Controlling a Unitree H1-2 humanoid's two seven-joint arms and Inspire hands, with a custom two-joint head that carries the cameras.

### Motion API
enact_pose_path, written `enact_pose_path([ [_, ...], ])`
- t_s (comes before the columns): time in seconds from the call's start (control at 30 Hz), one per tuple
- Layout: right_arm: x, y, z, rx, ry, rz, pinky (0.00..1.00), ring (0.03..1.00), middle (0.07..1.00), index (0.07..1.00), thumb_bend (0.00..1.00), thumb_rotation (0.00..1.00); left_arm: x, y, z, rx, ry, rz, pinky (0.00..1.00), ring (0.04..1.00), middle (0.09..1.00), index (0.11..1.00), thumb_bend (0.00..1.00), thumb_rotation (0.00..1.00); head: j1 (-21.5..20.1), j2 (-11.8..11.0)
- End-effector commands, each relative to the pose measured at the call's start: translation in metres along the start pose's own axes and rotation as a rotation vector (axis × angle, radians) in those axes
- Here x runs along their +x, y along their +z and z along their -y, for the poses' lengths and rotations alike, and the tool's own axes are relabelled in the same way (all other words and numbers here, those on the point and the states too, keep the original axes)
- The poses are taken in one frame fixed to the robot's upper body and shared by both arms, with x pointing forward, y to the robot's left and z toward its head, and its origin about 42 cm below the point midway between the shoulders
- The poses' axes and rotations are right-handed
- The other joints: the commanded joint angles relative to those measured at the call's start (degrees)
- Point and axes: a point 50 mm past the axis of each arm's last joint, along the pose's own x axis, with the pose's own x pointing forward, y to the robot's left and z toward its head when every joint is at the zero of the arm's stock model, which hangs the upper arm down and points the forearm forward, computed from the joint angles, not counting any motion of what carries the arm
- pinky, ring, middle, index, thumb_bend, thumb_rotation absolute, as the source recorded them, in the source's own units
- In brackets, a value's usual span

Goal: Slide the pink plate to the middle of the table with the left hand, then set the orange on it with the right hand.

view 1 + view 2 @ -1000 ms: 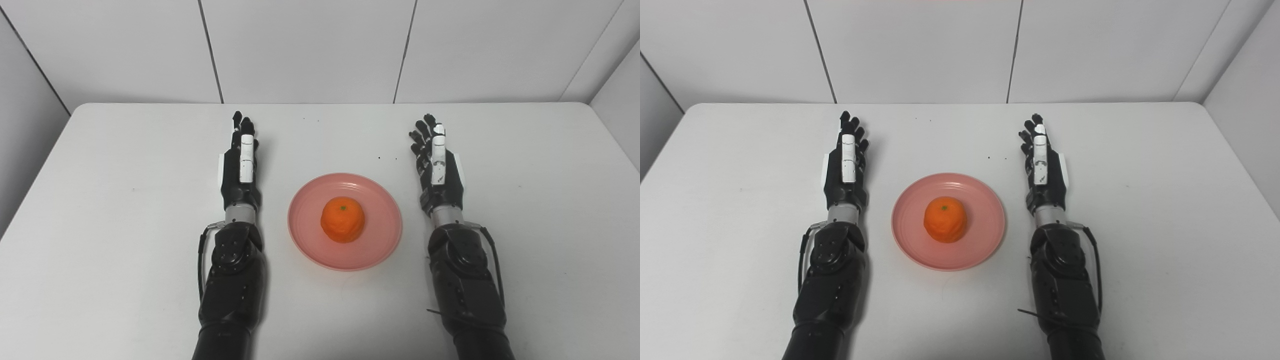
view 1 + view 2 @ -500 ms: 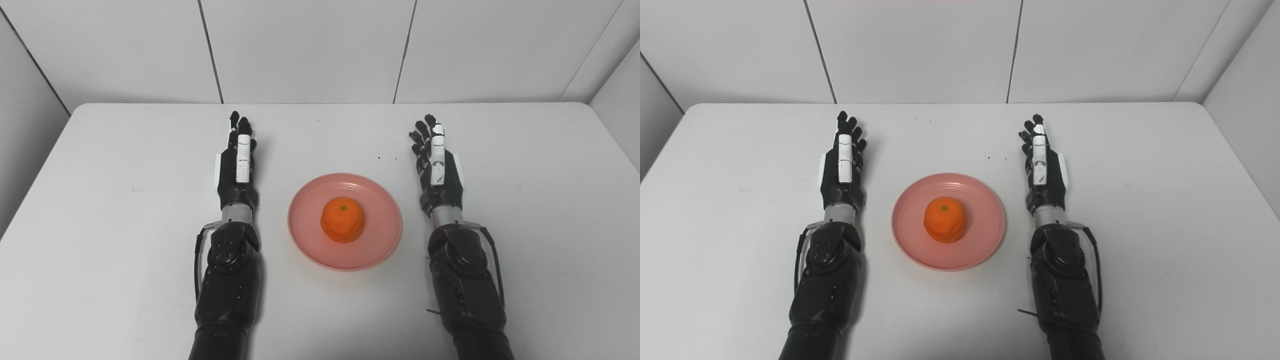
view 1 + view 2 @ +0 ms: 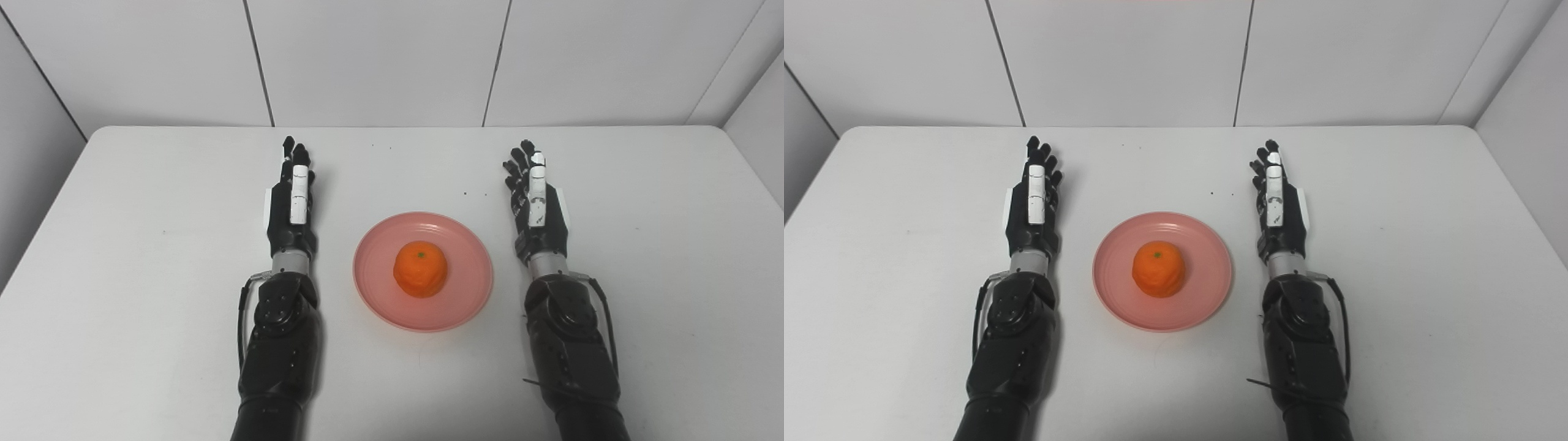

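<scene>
— Where is the orange?

— The orange [image 3: 420, 269] sits on the plate [image 3: 470, 294], about at its centre, and the plate lies near the middle of the table [image 3: 122, 245].

— And your hands?

— My left hand [image 3: 292, 205] lies left of the plate, my right hand [image 3: 538, 208] right of it, both apart from its rim. Fingers stretched out, holding nothing. Whether my palms touch the table, I can't quite tell.

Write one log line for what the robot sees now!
orange: on pink plate | plate: mid-table | left hand: open, beside plate | right hand: open, beside plate
</scene>
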Motion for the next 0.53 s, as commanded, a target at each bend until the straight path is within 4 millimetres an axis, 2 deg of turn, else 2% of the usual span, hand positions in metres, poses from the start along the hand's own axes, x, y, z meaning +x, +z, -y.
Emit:
enact_pose_path([
  [0.0, -0.0122, -0.0206, 0.0077, 0.015, -0.035, -0.108, 0.99, 0.954, 0.959, 0.962, 0.87, 1.0, -0.0155, -0.0243, -0.0082, -0.009, 0.032, -0.106, 1.0, 1.0, 1.0, 1.0, 0.87, 0.86, 0.0, 0.0],
  [0.5, -0.0138, -0.0221, 0.008, 0.024, -0.048, -0.097, 0.99, 0.945, 0.947, 0.946, 0.86, 0.98, -0.0188, -0.0263, -0.0103, -0.044, 0.045, -0.097, 1.0, 1.0, 1.0, 1.0, 0.87, 0.83, 0.0, 0.3],
])
